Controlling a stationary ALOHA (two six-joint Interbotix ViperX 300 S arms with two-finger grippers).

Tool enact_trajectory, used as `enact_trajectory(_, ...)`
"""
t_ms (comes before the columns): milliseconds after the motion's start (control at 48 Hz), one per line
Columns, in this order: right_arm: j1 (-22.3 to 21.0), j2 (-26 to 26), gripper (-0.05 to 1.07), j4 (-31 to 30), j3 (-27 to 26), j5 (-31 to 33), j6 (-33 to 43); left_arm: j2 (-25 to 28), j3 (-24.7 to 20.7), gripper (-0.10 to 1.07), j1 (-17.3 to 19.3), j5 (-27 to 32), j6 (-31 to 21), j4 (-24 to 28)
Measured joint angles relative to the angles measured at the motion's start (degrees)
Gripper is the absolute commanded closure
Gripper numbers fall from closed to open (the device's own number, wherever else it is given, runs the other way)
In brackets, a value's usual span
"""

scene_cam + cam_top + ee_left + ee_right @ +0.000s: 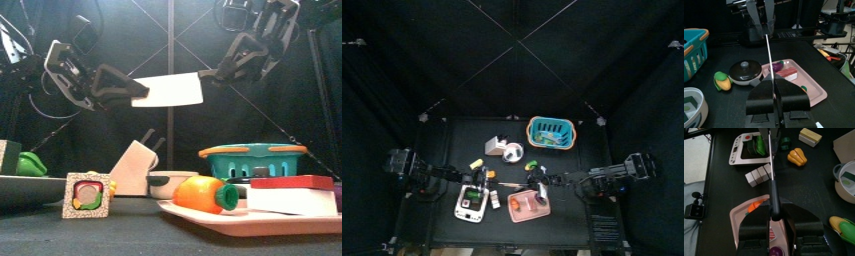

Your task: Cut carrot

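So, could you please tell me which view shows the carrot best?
The front view: the carrot lies near and large on the pink board. The top view shows only an orange speck; the right wrist view an orange sliver beside the knife; in the left wrist view only a small orange piece shows beside the gripper jaw.

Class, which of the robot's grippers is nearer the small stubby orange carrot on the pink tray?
Right. The right gripper is raised behind and to the right of the small stubby orange carrot; the left gripper, holding the white-bladed cleaver, is raised too but farther toward its own side.
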Motion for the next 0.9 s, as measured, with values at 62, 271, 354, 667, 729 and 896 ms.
enact_trajectory(62, 0.0, 0.5, 0.60, 0.0, 0.0, 0.1, 0.0, 0.0, 0.0, 0.74, -0.1, 0.0, -0.3, 0.0)
enact_trajectory(271, 1.5, 1.1, 0.60, 0.0, 0.4, 0.0, 0.0, 1.1, -0.5, 0.74, -2.5, 0.1, -0.4, -0.7)
enact_trajectory(354, 3.0, 2.0, 0.60, 0.0, 0.7, -0.2, 0.0, 2.2, -0.8, 0.74, -4.4, 0.1, -0.3, -1.7)
enact_trajectory(667, 7.7, 7.7, 0.60, 0.1, 0.8, -0.7, 0.0, 9.2, -4.0, 0.74, -12.4, 0.0, 0.6, -11.3)
enact_trajectory(729, 8.1, 8.7, 0.60, 0.1, 0.9, -0.7, 0.0, 10.5, -4.7, 0.74, -13.5, 0.1, 1.1, -13.4)
enact_trajectory(896, 8.6, 10.4, 0.60, 0.2, 0.9, -0.6, 0.0, 12.8, -6.2, 0.74, -17.1, 0.1, 4.8, -21.4)
